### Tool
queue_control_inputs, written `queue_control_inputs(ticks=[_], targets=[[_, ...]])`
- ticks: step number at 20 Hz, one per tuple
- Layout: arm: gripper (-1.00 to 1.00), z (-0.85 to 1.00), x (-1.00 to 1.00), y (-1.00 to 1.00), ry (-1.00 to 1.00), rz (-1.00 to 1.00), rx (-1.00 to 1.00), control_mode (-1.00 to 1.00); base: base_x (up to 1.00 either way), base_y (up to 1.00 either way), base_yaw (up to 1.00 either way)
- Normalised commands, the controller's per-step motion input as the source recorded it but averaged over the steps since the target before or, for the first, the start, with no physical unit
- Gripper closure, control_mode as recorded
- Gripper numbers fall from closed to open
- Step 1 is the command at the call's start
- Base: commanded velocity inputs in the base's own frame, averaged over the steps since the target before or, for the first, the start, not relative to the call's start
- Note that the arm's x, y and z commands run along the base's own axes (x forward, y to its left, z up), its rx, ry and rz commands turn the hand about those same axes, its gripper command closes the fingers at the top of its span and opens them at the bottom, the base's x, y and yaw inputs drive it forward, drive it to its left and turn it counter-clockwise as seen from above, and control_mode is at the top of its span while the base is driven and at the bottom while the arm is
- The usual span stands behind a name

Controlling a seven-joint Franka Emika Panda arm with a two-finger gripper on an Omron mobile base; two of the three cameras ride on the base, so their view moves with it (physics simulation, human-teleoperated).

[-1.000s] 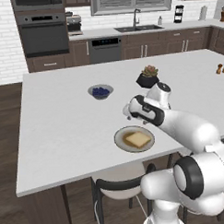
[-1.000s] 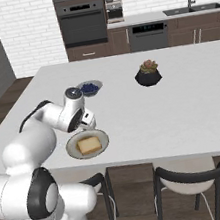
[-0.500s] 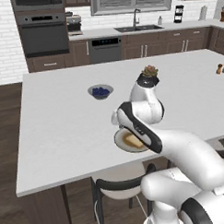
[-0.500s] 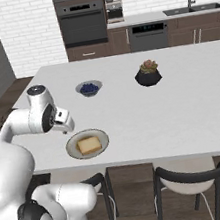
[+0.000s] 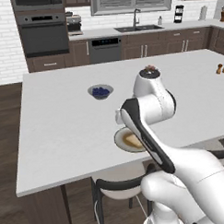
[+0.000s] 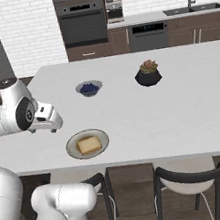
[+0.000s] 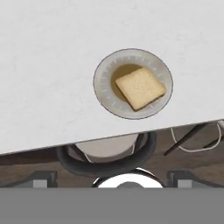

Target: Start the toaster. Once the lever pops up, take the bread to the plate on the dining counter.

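On the white tabletop [image 6: 184,115] of the dining counter, the bread [image 6: 88,145] lay flat on the plate [image 6: 74,151], close to the near edge at lower left of the right base view. In the left base view the arm's white forearm [image 5: 144,131] crossed in front of the plate [image 5: 119,139], hiding its right side and leaving just a corner of the bread [image 5: 131,140] visible at frame centre. The gripper [image 6: 51,124] was hard to make out: in the right base view it appeared as a small pale block at left of frame, above and left of the plate, its fingers too small to separate. In the hand view the two finger tips [image 7: 43,179] stood far apart at the bottom corners, so the gripper was wide open and empty, clear of the bread [image 7: 140,87].

The arm was folded back on itself, its elbow raised at mid-left in the right base view and the hand pointing down over the tabletop.

The hand view looked straight down on the plate [image 7: 103,89], showing the whole golden slice resting slightly off-centre, and a dark-framed chair [image 7: 107,157] tucked under the counter edge. The base views added a small bowl of blueberries [image 6: 88,88] and a dark potted plant [image 6: 148,73] farther back, the latter mostly hidden by the arm in the left base view.
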Motion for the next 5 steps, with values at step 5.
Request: queue_control_inputs(ticks=[5], targets=[[-1.00, 0.80, -0.23, -0.47, 0.03, -0.01, 0.00, -1.00, 0.00, 0.00, 0.00]])
